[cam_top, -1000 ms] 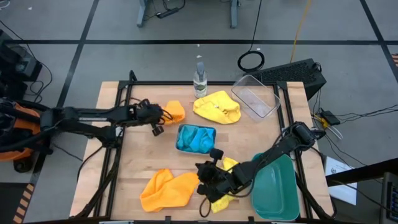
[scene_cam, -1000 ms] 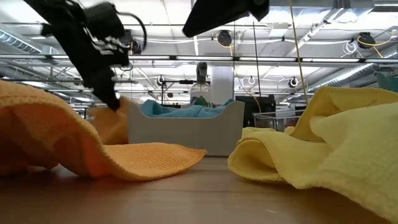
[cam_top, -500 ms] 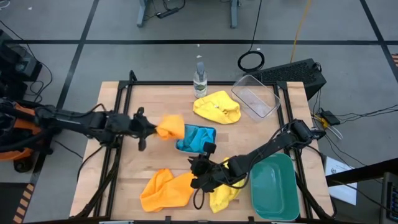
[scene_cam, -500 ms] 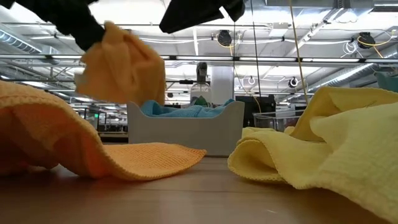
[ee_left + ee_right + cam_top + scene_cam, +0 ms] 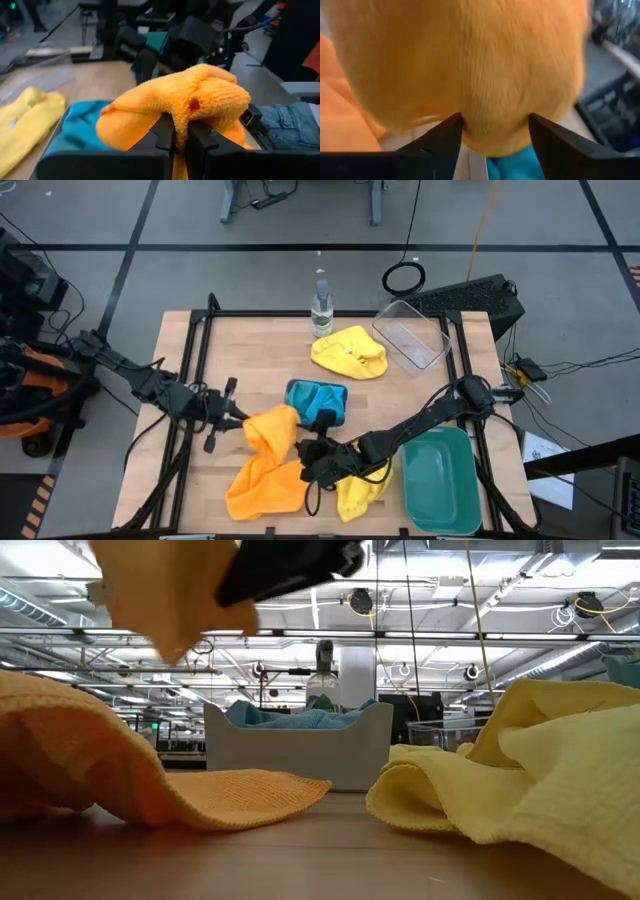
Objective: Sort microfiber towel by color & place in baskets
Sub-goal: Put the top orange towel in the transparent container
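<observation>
Left end effector (image 5: 180, 137) clamped on orange towel (image 5: 272, 429), held above worktop (image 5: 240, 350); right end effector (image 5: 492, 130) spread wide, just beside it.

- Light wooden desk (image 5: 230, 350) inside a black frame.
- Clear bottle (image 5: 321, 310) upright at the far edge.
- Yellow towel (image 5: 350, 352) just beside it; clear basket (image 5: 411, 332) at the far right corner.
- Grey-blue basket (image 5: 296, 392) mid-desk, blue towels (image 5: 318, 402) inside.
- Orange towel (image 5: 262, 488) crumpled at the near edge; second yellow towel (image 5: 357, 494) next to it.
- Dark green basket (image 5: 440, 482) at the near right corner.
</observation>
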`<state>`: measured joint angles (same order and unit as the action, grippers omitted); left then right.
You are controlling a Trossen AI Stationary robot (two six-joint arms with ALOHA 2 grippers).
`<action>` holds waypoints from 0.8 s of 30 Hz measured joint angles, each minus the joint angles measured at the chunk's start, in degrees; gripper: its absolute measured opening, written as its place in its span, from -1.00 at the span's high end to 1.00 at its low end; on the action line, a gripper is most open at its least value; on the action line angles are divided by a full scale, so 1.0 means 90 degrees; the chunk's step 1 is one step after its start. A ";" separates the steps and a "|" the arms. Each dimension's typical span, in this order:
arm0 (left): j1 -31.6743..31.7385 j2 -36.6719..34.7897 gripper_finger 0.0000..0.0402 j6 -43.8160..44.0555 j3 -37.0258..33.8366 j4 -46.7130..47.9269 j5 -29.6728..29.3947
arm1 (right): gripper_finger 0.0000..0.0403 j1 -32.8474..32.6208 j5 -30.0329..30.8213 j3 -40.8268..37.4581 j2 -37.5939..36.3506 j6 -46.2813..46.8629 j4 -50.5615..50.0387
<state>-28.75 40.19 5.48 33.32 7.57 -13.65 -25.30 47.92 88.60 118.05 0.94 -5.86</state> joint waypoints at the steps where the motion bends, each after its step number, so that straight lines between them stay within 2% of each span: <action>1: -0.0043 0.0062 0.87 -0.0046 0.0001 -0.0106 0.0000 | -0.14 -0.0023 0.0019 0.0000 0.0053 -0.0349 0.0326; 6: -0.0073 0.0300 0.87 -0.0335 0.0002 -0.0345 0.0000 | -0.21 -0.0093 -0.0031 0.0002 0.0242 -0.1591 0.1803; 13: -0.0068 0.0499 0.87 -0.0690 0.0002 -0.0465 -0.0005 | -0.26 -0.0207 0.0054 0.0005 0.0216 -0.1930 0.2340; 17: -0.0068 0.0500 0.87 -0.0717 0.0002 -0.0476 -0.0115 | -0.37 -0.0380 0.0170 0.0005 0.0193 -0.1781 0.2097; 22: -0.0063 0.0359 0.87 -0.0743 0.0002 -0.0470 -0.0228 | -0.50 -0.0858 0.1324 0.0005 0.0193 -0.1384 0.1094; 24: -0.0063 0.0327 0.87 -0.0844 0.0002 -0.0468 -0.0228 | -0.51 -0.1117 0.1475 0.0005 0.0191 -0.1181 0.0762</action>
<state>-29.32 43.14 -2.11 33.34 3.36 -15.70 -35.35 61.20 88.64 119.77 -9.68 1.00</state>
